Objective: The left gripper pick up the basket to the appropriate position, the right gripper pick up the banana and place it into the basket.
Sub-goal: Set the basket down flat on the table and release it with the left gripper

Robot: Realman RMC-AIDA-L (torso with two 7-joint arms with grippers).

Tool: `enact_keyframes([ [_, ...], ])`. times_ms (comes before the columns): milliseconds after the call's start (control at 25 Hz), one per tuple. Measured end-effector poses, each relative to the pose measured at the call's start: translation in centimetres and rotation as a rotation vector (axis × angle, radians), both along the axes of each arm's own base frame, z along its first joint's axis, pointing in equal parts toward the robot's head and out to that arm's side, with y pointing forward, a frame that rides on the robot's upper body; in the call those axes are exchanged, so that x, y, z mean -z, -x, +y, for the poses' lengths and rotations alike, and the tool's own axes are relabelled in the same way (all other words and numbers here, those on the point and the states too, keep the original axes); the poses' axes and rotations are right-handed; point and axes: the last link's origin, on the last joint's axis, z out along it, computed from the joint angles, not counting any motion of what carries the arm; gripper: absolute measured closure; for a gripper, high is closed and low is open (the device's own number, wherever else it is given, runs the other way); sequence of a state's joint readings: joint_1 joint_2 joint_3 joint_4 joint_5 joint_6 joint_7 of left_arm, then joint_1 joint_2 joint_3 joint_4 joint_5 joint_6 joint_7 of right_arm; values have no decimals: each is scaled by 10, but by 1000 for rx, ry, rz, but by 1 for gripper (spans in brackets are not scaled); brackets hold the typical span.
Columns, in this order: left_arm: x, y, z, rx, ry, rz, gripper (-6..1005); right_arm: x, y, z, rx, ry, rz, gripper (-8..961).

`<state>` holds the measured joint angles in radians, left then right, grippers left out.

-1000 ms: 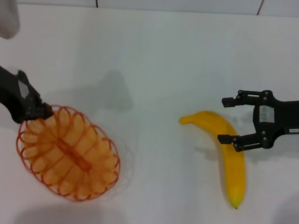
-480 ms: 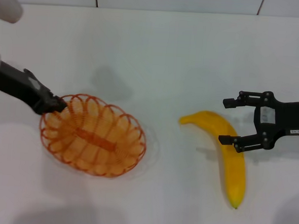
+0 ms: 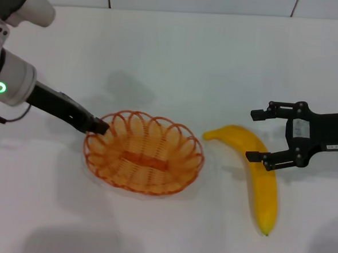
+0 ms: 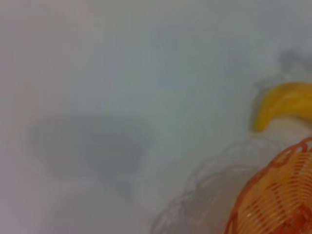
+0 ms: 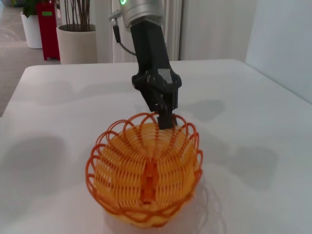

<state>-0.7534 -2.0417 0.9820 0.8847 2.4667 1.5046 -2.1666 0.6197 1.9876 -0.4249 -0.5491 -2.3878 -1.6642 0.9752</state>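
My left gripper is pinched on the rim of the basket at the end facing my left side; from the right wrist view the black fingers clamp a loop of the scalloped edge from above. The basket sits near the middle of the table, and only its orange wire floor and centre strip show inside it. The banana lies on the table to the basket's right, apart from it, its curved stem end nearest the rim and its pointed tip toward me. In the left wrist view a slice of the rim shows with the banana's end just past it. My right gripper has its fingers spread wide, straddling the upper part of the banana, one fingertip over the yellow skin and the other beyond it on the far side; I cannot tell whether either finger touches the fruit.
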Motion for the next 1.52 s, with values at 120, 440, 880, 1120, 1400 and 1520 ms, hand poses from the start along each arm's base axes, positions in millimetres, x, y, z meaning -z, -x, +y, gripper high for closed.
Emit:
enact_keyframes([
  [120,6,0,-1,-34,12,-35,943,0,0,0,2,0,0,56],
  [440,10,2,-3,-123,16,-51,941,-1,0,1,-1,-1,0,57],
  [880,9,4,-2,-184,16,-10,938,-1,1,1,-2,0,1,56],
  [1120,10,2,-2,-189,23,-4,937,-1,1,0,-1,2,3,56],
  [1400,10,2,-2,-196,23,-5,913,-1,1,0,-2,3,3,56],
  [1520,10,2,-2,-196,26,-1,855,-1,1,0,-2,3,3,56],
])
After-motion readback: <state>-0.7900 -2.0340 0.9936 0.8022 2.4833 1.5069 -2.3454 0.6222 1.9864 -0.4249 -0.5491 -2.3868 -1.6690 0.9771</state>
